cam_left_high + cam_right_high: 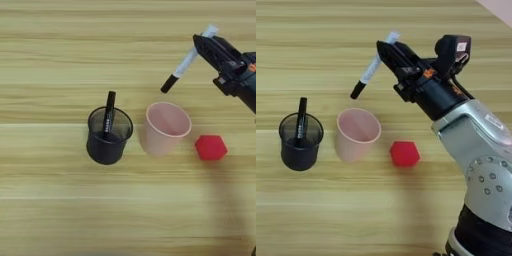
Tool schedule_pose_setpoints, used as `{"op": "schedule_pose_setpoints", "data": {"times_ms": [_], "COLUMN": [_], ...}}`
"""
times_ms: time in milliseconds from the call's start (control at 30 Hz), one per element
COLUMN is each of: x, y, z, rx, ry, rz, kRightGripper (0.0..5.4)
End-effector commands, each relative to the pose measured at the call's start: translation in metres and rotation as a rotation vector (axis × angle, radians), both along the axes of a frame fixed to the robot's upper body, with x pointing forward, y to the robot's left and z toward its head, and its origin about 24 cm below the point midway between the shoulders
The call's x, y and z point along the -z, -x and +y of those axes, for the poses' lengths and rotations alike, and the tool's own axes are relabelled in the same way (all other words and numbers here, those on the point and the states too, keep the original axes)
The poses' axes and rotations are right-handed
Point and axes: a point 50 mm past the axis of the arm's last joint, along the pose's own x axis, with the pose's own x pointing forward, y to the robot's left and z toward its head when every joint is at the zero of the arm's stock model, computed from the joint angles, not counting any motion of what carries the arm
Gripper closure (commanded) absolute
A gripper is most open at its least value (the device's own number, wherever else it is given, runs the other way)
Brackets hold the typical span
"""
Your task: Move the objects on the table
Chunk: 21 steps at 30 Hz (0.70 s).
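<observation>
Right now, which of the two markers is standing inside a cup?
The black marker: it stands in the black mesh cup. The white marker is held in the hand, above the table.

No legible text or labels anywhere

White marker [372, 67] tilted in the tool [387, 50]; black marker [108, 114] probably cupped; red block [211, 147] on table [50, 210].
</observation>
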Motion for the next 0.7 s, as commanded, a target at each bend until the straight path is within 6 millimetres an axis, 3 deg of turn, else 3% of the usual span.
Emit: {"op": "schedule_pose_setpoints", "data": {"times_ms": [33,700], "x": [-0.014,0.016], "y": [-0.002,-0.011], "z": [-0.005,0.000], "rx": [0.050,0.039], "ry": [0.069,0.148], "rz": [-0.068,0.068], "kRightGripper": [4.67,4.67]}}
